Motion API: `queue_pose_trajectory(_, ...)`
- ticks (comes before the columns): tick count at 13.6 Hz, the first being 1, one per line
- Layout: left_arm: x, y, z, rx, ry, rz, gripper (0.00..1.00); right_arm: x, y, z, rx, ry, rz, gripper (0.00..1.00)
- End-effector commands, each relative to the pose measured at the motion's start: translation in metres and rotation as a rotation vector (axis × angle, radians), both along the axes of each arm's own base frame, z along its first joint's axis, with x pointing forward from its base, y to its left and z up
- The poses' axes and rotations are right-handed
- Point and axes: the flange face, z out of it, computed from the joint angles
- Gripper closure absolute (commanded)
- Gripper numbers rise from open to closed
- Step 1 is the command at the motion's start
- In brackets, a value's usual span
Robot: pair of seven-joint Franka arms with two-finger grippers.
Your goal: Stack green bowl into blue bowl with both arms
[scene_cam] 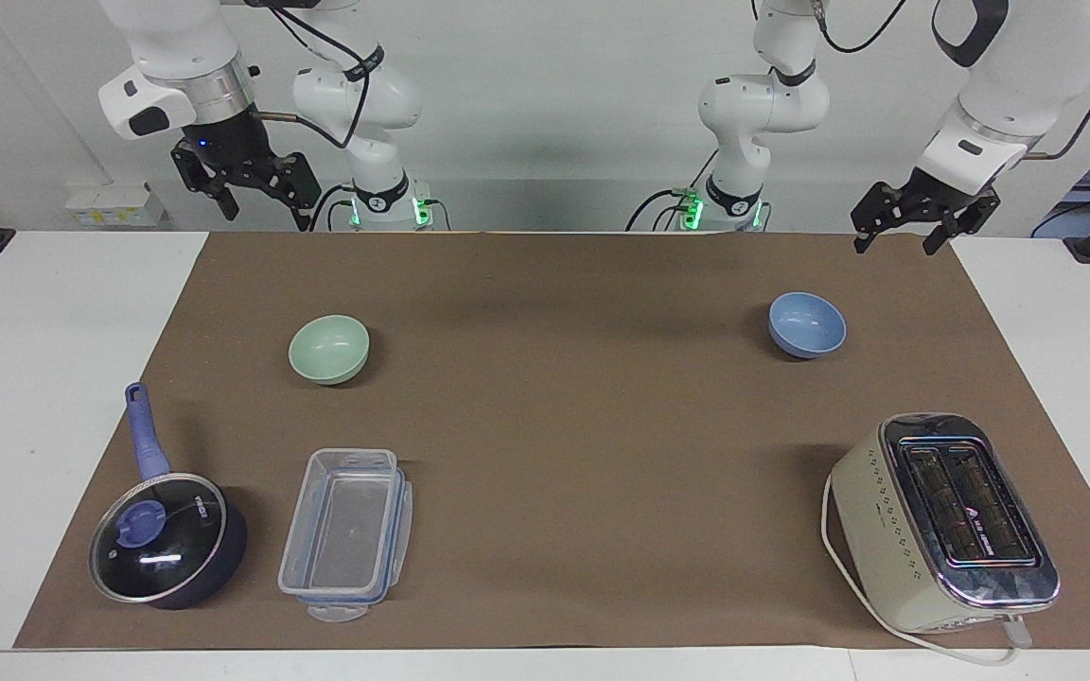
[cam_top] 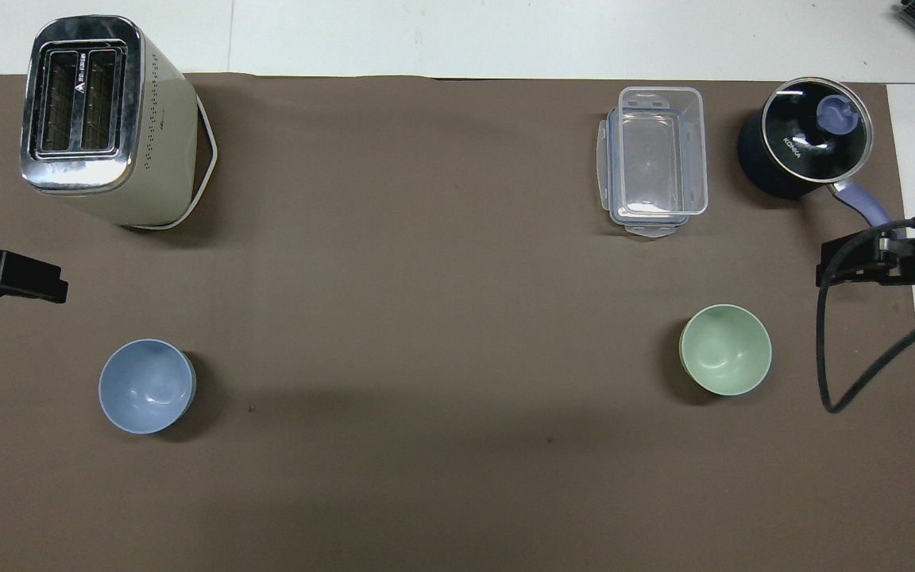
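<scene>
The green bowl stands upright on the brown mat toward the right arm's end; it also shows in the overhead view. The blue bowl stands upright toward the left arm's end, also in the overhead view. Both bowls are empty and far apart. My right gripper hangs open and empty, high over the mat's corner at the right arm's end. My left gripper is open and empty, raised over the mat's edge at the left arm's end, apart from the blue bowl.
A cream toaster stands farther from the robots than the blue bowl. A clear plastic container and a dark blue lidded saucepan stand farther from the robots than the green bowl. The brown mat covers the table's middle.
</scene>
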Motion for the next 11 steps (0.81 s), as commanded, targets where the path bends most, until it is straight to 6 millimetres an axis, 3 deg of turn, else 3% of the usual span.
queue_pose_trajectory(1, -0.007, -0.001, -0.022, -0.007, -0.01, -0.014, 0.0, -0.002, -0.003, -0.001, 0.001, 0.002, -0.013, 0.0)
queue_pose_trajectory(4, -0.011, 0.008, -0.051, -0.009, -0.016, -0.02, 0.0, -0.002, -0.002, -0.001, 0.001, 0.002, -0.012, 0.0)
queue_pose_trajectory(6, -0.017, 0.035, -0.07, -0.013, -0.018, -0.044, 0.0, -0.002, -0.003, -0.001, 0.001, 0.002, -0.013, 0.0)
queue_pose_trajectory(11, -0.025, 0.065, -0.121, -0.053, -0.043, -0.122, 0.0, -0.002, -0.003, -0.001, 0.001, 0.002, -0.015, 0.0)
